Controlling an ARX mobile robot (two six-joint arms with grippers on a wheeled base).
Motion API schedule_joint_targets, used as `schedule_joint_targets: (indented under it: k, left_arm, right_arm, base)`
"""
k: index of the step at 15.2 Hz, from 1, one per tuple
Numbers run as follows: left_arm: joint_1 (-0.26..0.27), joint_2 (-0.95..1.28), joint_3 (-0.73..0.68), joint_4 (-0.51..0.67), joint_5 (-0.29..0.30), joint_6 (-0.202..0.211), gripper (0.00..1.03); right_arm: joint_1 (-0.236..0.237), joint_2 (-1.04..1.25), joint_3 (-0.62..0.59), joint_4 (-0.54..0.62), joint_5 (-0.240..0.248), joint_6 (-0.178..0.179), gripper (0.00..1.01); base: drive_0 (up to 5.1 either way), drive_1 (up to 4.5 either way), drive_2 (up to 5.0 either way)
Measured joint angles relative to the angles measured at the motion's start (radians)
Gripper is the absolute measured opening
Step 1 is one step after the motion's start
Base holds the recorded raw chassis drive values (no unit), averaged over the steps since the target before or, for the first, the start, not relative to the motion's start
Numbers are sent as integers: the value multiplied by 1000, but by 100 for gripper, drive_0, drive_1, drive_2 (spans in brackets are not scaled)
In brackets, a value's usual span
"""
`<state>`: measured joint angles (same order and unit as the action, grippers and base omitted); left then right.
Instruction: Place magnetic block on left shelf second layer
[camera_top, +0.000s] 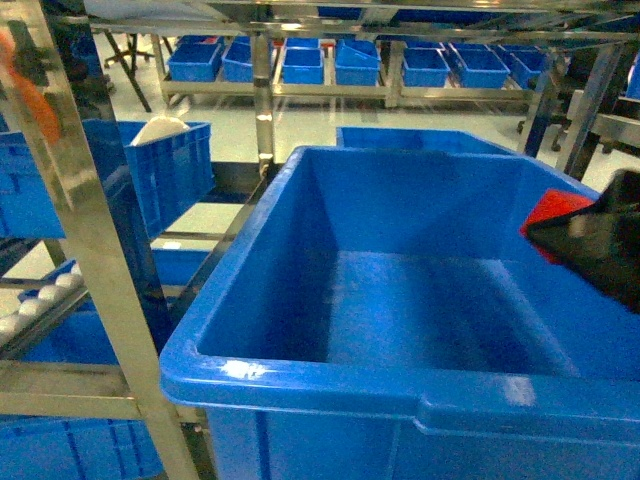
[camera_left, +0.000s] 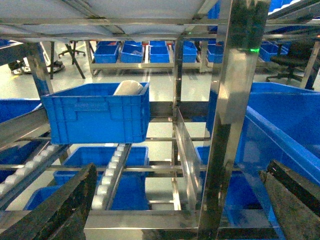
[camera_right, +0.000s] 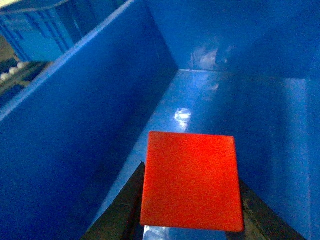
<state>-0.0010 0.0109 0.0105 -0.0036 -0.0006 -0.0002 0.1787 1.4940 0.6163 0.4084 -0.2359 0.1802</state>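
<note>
The magnetic block (camera_right: 191, 180) is a red cube, and my right gripper (camera_right: 191, 176) is shut on it, a dark finger on each side. In the head view the block (camera_top: 552, 210) and right gripper (camera_top: 590, 250) hang over the right rim of a large blue tote (camera_top: 300, 375), inside its walls. The left shelf is a steel rack (camera_left: 225, 100) whose level with white roller tracks (camera_left: 112, 167) lies ahead of my left gripper (camera_left: 182, 170). The left gripper is open and empty, with its fingers (camera_left: 65, 205) wide apart.
A smaller blue tote (camera_left: 95, 112) holding a white object (camera_left: 127, 87) sits on the left shelf's rollers. More blue totes (camera_left: 122, 185) lie on a lower level and on racks (camera_top: 300, 65) across the aisle. Steel posts (camera_top: 90, 250) stand between the left shelf and the big tote.
</note>
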Motion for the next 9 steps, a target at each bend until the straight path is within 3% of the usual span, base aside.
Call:
schedule_joint_targets:
  k: [1, 2, 4, 5, 7, 9]
  left_arm:
    - [0, 0, 0, 0, 0, 0, 98]
    - [0, 0, 0, 0, 0, 0, 98]
    - [0, 0, 0, 0, 0, 0, 98]
    - [0, 0, 0, 0, 0, 0, 98]
    - [0, 0, 0, 0, 0, 0, 98]
    - [0, 0, 0, 0, 0, 0, 98]
  right_arm:
    - [21, 64, 24, 18, 14, -15, 34]
    - [71, 128, 16, 146, 123, -47, 35]
    - [107, -10, -84, 295, 253, -63, 59]
    - [125, -132, -145, 289, 285, -75, 72]
    - [137, -364, -307, 132, 360, -83, 98]
    - [179, -689, -459, -47, 496, -117, 98]
  base:
    - [0, 0, 0]
    - [0, 0, 0]
    - [0, 0, 0]
    - [0, 0, 0]
    - [0, 0, 0]
    - [0, 0, 0]
